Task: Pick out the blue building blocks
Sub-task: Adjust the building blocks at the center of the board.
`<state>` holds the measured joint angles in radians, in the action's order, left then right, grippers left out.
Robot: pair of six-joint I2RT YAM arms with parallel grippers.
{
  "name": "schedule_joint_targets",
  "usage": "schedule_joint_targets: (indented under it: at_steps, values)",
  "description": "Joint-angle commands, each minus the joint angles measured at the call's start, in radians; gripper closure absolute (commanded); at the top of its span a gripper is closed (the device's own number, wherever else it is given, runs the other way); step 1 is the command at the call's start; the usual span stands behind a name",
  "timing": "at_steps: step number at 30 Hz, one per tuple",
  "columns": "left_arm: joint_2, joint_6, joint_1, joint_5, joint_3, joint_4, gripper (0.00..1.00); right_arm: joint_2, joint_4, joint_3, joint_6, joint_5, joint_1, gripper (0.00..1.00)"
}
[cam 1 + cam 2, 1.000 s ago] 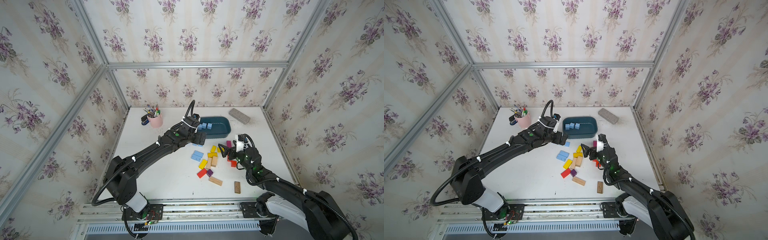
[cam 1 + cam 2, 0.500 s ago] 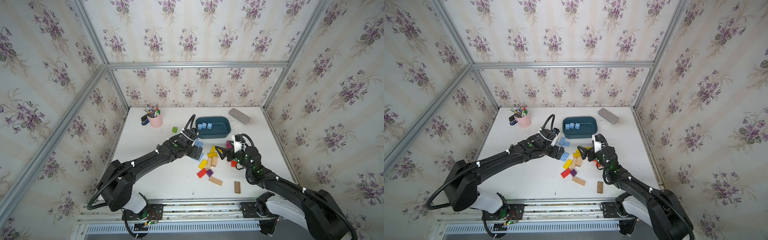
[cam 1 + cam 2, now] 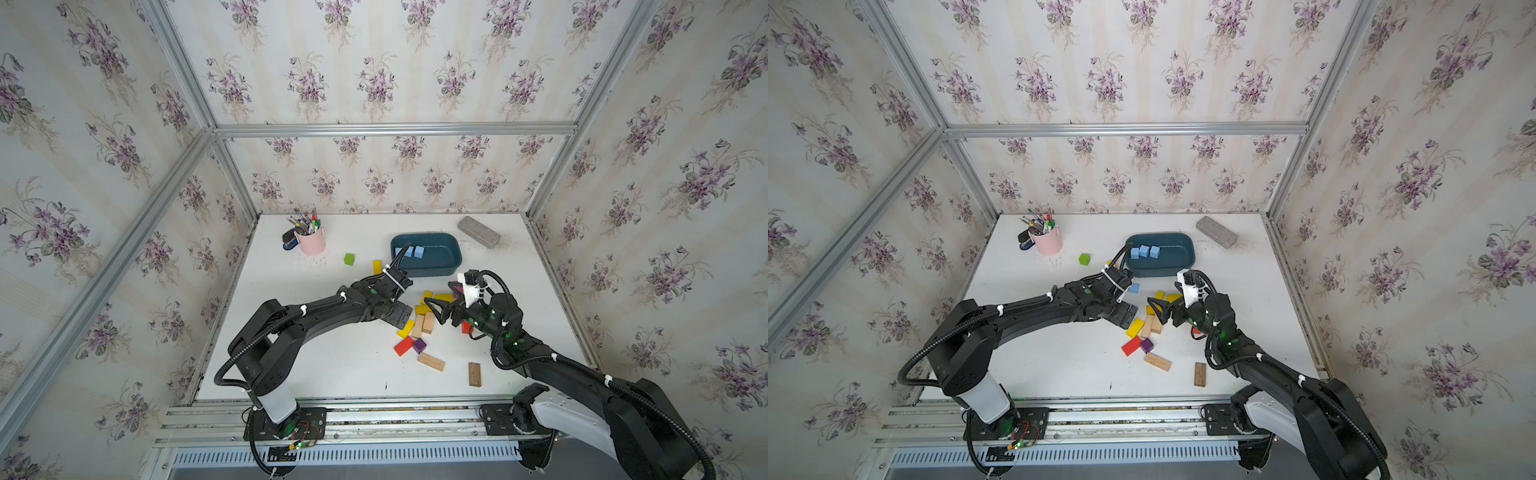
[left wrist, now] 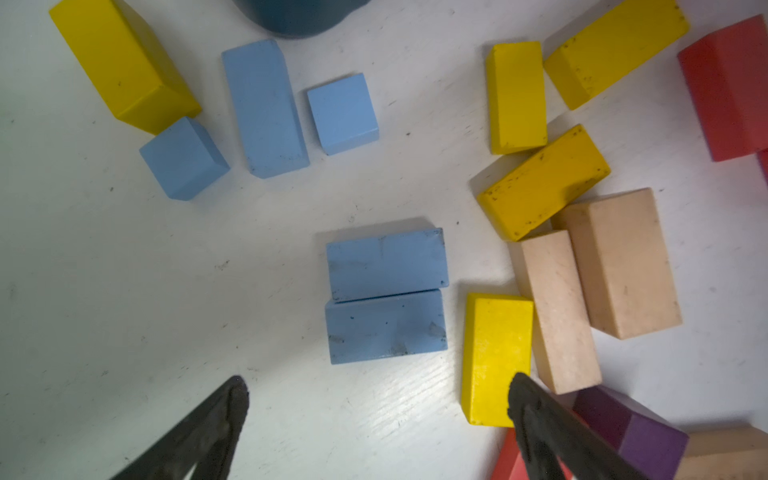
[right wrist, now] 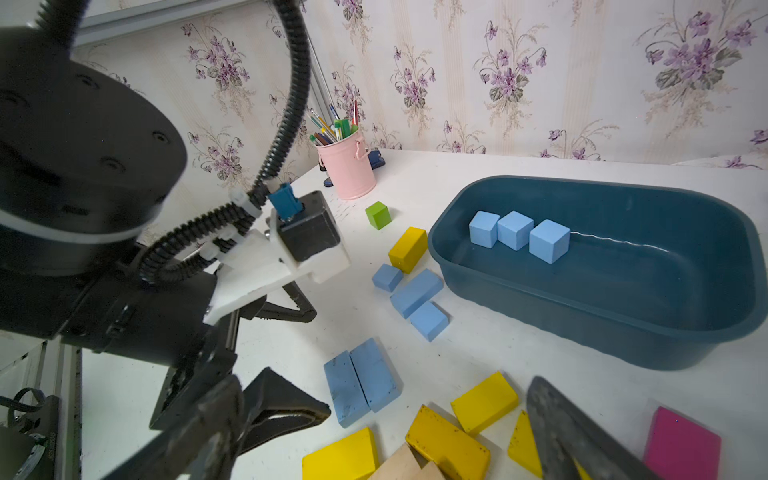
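Three blue building blocks [image 5: 515,230] lie as cubes in the dark teal tub [image 3: 449,268], seen in both top views [image 3: 1144,251]. On the table beside the tub lie two blue cubes [image 4: 343,112] and an oblong brick [image 4: 264,108]. Nearer the pile, two flat blue bricks [image 4: 386,295] lie side by side. My left gripper [image 4: 378,388] hangs open just short of that pair, empty, one finger [image 4: 536,419] over a yellow block [image 4: 496,353]. My right gripper [image 3: 434,309] is open and empty over the mixed pile, facing the left one.
Yellow, plain wooden, red and purple blocks [image 3: 419,328] crowd the table's middle. A pink pen cup [image 3: 311,241] and a green cube [image 3: 349,259] are at the back left, a grey block [image 3: 478,232] at the back right, and a wooden brick [image 3: 474,374] near the front edge.
My left arm has drawn back from the tub toward the front and now hangs over the pair of flat blue bricks. The right arm has hardly moved.
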<state>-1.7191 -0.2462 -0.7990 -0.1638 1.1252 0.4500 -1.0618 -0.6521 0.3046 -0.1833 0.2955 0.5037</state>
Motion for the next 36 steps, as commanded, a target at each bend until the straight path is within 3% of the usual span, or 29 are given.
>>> schedule_joint_targets:
  at_steps: [1,13,22,33,36]
  values:
    - [-0.021,-0.021,-0.003,-0.026,0.005,0.014,0.05,-0.003,-0.033,0.002,0.007,0.004,0.002,0.00]
    - [-0.115,-0.045,-0.005,-0.020,0.034,0.004,0.13,-0.003,-0.050,0.003,0.029,0.067,0.024,0.00]
    - [-0.158,-0.059,-0.006,-0.013,0.042,-0.023,0.26,-0.009,-0.044,0.008,0.038,0.065,0.027,0.00]
    - [-0.201,-0.081,0.000,0.021,0.045,-0.057,0.27,-0.013,-0.039,0.011,0.039,0.059,0.026,0.00]
    - [-0.203,-0.085,0.001,0.024,0.043,-0.060,0.33,-0.013,-0.039,0.011,0.039,0.058,0.027,0.00]
